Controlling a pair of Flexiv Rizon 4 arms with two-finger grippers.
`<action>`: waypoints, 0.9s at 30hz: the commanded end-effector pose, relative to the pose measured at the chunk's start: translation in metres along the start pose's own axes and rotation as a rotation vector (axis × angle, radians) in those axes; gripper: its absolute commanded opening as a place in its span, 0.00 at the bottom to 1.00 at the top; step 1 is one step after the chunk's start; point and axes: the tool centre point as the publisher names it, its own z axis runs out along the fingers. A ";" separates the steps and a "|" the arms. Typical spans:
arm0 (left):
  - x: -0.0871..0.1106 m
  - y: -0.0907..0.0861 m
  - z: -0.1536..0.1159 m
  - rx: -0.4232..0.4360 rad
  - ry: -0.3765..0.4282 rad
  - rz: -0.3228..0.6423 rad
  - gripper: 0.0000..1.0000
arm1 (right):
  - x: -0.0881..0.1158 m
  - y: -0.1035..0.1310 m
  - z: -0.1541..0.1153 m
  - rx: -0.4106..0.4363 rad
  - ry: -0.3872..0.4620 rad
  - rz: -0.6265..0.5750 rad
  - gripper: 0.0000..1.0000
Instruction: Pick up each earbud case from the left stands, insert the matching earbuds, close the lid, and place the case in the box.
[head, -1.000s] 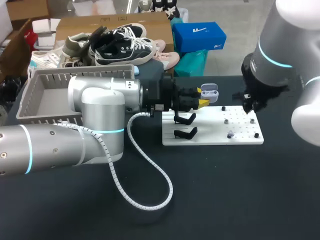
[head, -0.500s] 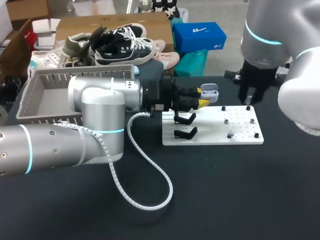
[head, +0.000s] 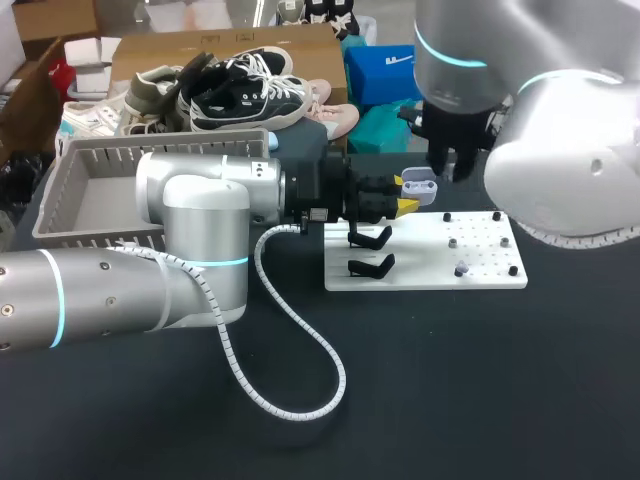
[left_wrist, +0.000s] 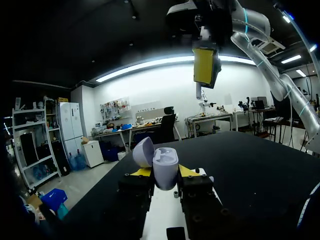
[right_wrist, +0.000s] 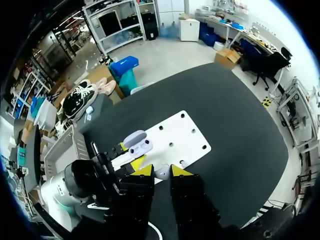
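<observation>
A lavender earbud case with its lid up is held over the far edge of the white board, my left gripper shut on it. In the left wrist view the case sits between the yellow tips, its lid tilted back. My right gripper hangs just above and beyond the case, seen from below in the left wrist view. In the right wrist view my right gripper is shut on a small pale earbud, with the open case below it. Another earbud rests on the board.
Two empty black stands occupy the board's left end, and small black pegs dot its right half. A grey basket stands at the far left. A white coiled cable loops across the table in front of my left arm.
My right arm has swung left from the board's right end to a spot above the open case. The left arm and the case have stayed in place.
</observation>
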 end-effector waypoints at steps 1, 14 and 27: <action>0.001 0.000 0.000 0.000 -0.002 0.001 0.00 | -0.007 0.017 0.014 0.034 0.012 -0.003 0.00; 0.001 0.000 0.000 0.000 -0.002 0.001 0.00 | -0.018 0.030 0.039 0.036 0.038 -0.011 0.00; 0.001 0.000 0.000 0.000 -0.002 0.001 0.00 | -0.018 0.029 0.048 0.043 0.056 -0.017 0.00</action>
